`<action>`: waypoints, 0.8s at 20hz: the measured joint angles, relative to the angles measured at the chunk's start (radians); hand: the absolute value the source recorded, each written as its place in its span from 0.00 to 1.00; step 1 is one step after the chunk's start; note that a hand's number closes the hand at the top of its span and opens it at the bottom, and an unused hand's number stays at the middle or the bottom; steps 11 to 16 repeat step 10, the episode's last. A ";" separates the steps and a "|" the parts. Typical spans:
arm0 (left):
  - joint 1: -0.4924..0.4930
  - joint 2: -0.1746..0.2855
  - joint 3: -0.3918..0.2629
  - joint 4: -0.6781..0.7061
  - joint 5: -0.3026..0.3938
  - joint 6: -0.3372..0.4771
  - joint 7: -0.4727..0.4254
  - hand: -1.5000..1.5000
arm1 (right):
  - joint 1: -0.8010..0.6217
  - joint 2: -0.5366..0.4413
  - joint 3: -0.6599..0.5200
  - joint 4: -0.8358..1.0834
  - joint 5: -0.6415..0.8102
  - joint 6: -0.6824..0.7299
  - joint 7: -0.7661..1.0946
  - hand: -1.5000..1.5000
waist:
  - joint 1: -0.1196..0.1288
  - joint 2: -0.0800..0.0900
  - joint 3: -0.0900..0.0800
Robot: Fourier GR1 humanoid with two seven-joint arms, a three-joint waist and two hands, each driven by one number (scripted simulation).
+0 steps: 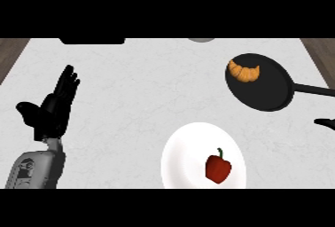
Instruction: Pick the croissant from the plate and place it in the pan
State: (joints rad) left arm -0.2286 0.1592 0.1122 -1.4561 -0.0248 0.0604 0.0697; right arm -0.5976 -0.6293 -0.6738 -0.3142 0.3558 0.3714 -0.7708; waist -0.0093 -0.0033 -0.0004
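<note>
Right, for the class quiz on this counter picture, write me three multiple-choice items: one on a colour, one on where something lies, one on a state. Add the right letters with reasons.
1. What colour is the pepper on the plate?
A. green
B. yellow
C. red

2. Where does the croissant lie?
A. on the plate
B. in the pan
C. on the bare counter

3. How is the left hand?
A. open, holding nothing
B. curled round the croissant
C. pressing on the pepper

Answers:
1 C: the pepper shows red against the white plate.
2 B: the croissant rests inside the black pan, near its far rim.
3 A: its fingers are straight and it touches nothing, at the view's left.
</note>
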 measured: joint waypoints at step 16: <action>0.016 0.025 0.029 -0.011 0.016 -0.017 0.001 0.50 | 0.261 -0.001 0.024 -0.336 -0.129 0.125 0.118 0.00 | -0.017 -0.006 -0.002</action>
